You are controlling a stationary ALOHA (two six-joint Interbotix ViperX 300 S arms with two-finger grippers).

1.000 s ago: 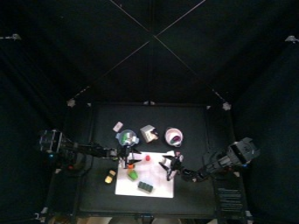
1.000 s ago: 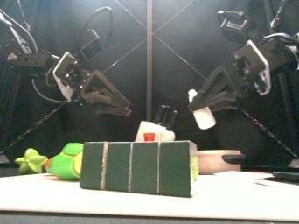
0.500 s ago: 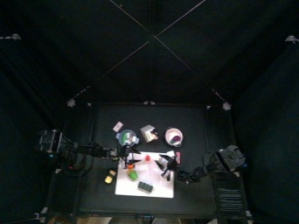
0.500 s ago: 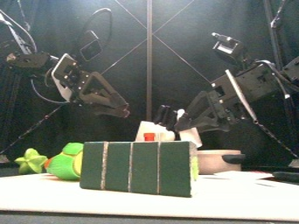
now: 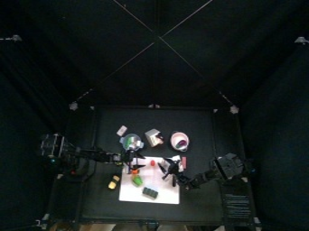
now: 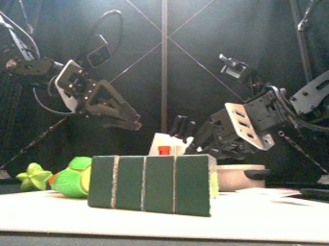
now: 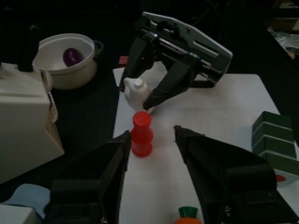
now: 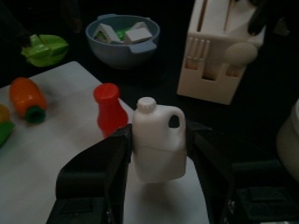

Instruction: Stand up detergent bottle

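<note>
Nearest the front edge of the desk (image 5: 205, 122) sits a dark green block (image 6: 152, 183), with a green toy (image 6: 62, 178) beside it on the left.

Behind them, over the white mat (image 8: 70, 175), there's the right pincer (image 8: 162, 140), low and tilted, and its jaws press on both sides of the bottle (image 8: 158, 144). This is a white jug with a handle and a round cap. It's upright, near the middle of the desk. Whether its base is actually down on the mat, I can't tell.

Just beside it stands a red bottle (image 8: 108, 107), also upright. An orange carrot (image 8: 26, 94) lies at the mat's edge.

On the other side, the left pincer (image 7: 152, 136) hangs above the desk with jaws spread wide and nothing in them. Its wrist view looks down past them to the red bottle and on to the right pincer clamped on the white one.

Further back are a blue bowl (image 8: 122, 39) with scraps inside, a white rack (image 8: 228, 52), and a pink-rimmed bowl (image 7: 65, 61).
</note>
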